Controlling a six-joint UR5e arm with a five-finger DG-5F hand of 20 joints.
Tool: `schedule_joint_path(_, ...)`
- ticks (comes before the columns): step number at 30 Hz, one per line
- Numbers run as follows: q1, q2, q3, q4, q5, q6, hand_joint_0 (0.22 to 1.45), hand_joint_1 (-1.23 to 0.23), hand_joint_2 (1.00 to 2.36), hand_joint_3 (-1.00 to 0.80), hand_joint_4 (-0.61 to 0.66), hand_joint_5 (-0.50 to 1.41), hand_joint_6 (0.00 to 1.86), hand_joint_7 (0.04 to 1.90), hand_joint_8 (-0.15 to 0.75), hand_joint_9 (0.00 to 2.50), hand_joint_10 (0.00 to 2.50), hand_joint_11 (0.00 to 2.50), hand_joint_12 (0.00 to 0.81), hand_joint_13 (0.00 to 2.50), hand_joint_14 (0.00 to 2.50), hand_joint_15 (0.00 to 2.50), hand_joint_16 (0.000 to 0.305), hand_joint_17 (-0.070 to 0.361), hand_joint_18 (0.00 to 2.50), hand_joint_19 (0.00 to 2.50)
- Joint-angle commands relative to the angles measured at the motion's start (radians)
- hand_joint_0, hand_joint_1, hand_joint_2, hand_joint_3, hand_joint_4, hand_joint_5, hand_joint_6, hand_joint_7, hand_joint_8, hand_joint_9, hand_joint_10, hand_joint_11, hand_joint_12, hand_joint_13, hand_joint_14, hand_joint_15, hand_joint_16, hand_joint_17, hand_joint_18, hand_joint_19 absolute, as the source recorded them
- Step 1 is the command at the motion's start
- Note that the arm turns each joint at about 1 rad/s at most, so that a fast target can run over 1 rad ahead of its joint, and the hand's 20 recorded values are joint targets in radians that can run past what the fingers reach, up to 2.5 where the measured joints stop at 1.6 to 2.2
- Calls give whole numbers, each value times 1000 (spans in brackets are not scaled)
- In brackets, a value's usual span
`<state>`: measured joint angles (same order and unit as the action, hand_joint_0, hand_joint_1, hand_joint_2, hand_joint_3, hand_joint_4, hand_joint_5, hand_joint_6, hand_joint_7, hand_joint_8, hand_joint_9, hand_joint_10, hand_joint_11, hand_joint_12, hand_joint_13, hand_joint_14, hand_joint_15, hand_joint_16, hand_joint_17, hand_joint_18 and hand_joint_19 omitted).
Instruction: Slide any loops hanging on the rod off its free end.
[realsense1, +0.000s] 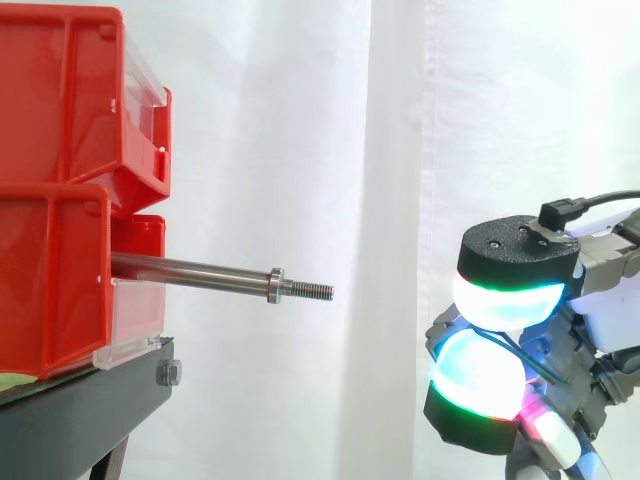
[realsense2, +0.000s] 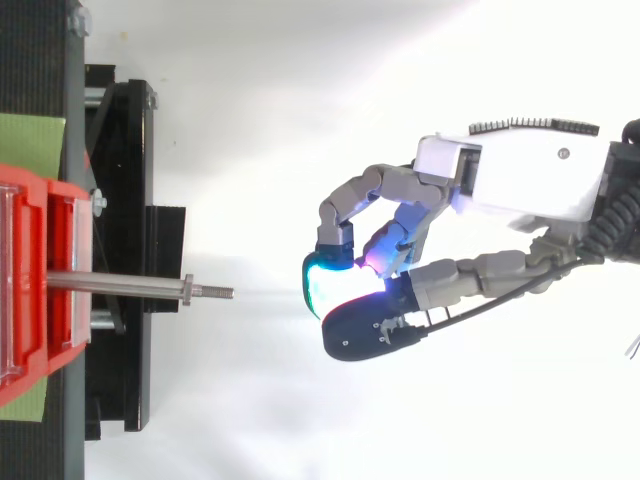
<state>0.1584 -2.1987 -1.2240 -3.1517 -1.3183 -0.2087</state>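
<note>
Altogether: one rod (realsense1: 190, 270), one nut (realsense1: 276, 285) on it, two red bins stacked, one black stand (realsense1: 90, 410), one hand (realsense2: 520, 180).
Rod, place: it sticks out of the front of the lower bin (realsense1: 50, 290), below the upper bin (realsense1: 60, 90), and out past the edge of the stand.
Rod, long axis: close to level, running left to right in both the side and the top view; in the side view it dips a little toward the tip.
Rod, free end: the threaded tip (realsense1: 310, 291), just beyond the nut, points to the view's right, toward the hand.
Rod against hand: well apart, with bare white curtain (realsense1: 400, 150) between them; from above the hand sits roughly on the rod's line, and from the side it hangs mostly lower than the tip.
Grasp: cannot tell whether the hand holds anything.
Under the bins: a green sheet (realsense2: 30, 145) on the stand.
</note>
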Motion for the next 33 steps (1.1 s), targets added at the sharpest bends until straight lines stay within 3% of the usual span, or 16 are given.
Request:
schedule_joint_path(1, 0, 0, 0, 2, -2, 0, 597, -544, 1013, -354, 189, -117, 900, 1022, 316, 1089, 15, 455, 402, 911, 14, 356, 62, 139, 910, 662)
schedule_joint_path(6, 1, -1, 0, 2, -4, 0, 598, -562, 1017, -299, 201, -116, 896, 1042, 322, 1089, 15, 467, 404, 913, 14, 360, 62, 139, 914, 659)
schedule_joint_path(14, 1, -1, 0, 2, -2, -1, 610, -739, 1023, -140, 195, -125, 899, 1076, 325, 1072, 16, 486, 403, 913, 14, 357, 61, 138, 922, 653)
schedule_joint_path(24, 1, 0, 0, 2, 1, -1, 590, -608, 1017, -286, 211, -120, 904, 1038, 320, 1101, 17, 479, 402, 921, 14, 361, 62, 139, 922, 654)
schedule_joint_path(30, 1, 0, 0, 2, 1, 0, 583, -558, 1018, -244, 185, -113, 897, 1064, 318, 1112, 16, 471, 406, 922, 14, 366, 63, 141, 923, 667)
schedule_joint_path(33, 1, 0, 1, 2, 2, 0, 589, -628, 1019, -164, 168, -106, 893, 1069, 340, 1132, 15, 471, 418, 945, 13, 350, 66, 149, 971, 640)
